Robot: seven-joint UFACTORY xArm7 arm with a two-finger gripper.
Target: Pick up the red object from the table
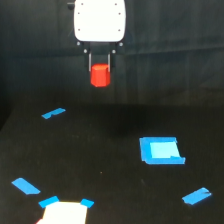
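You see the gripper point(100, 62) grasping the red block point(100, 75) above the table point(100, 165), its long axis vertical.

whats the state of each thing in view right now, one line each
gripper: shut on the red object, raised above the table
red object: held between the fingers, upright, lifted off the table
blue square pad: lying flat on the table, untouched
table: black, marked with blue tape strips
white patch: at the bottom edge, too blurred to identify
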